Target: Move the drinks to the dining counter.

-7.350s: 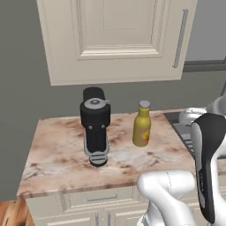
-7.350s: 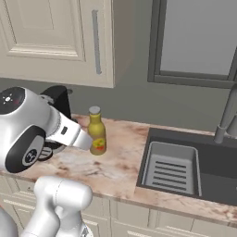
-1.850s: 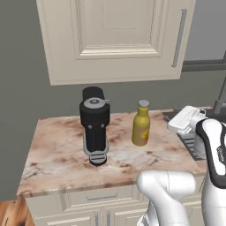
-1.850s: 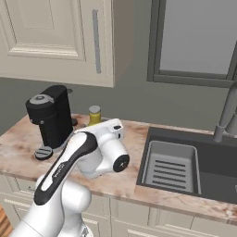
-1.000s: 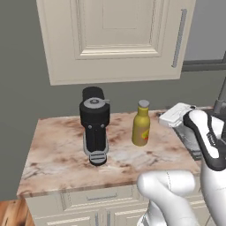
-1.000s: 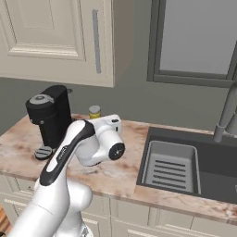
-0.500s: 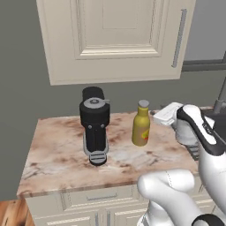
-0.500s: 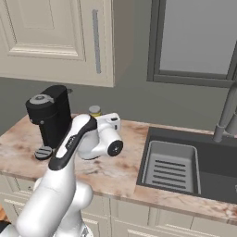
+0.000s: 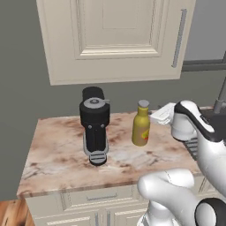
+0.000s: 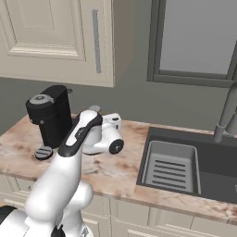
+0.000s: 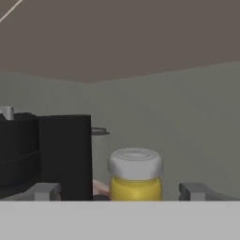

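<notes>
One of the drinks, a mustard-yellow bottle (image 9: 141, 128) with a grey cap, stands upright on the marble counter (image 9: 57, 154) to the right of the coffee machine. My gripper (image 9: 156, 116) hovers just right of the bottle, at about neck height, and points at it. In the hand view the bottle's cap and neck (image 11: 135, 174) sit centred ahead between my fingertips (image 11: 194, 190), which stand wide apart, so the gripper (image 11: 121, 191) is open and empty. From the right base view my arm covers the bottle except its cap (image 10: 95, 109). The dining counter is out of view.
A black coffee machine (image 9: 94, 124) stands left of the bottle, close to it. A dark sink (image 10: 181, 164) with a faucet (image 10: 226, 113) lies to the right. Cream wall cabinets (image 9: 114, 37) hang above the counter. A grey wall backs it.
My hand has swung left from the sink side toward the bottle and now sits close beside it. The bottle and coffee machine have not moved.
</notes>
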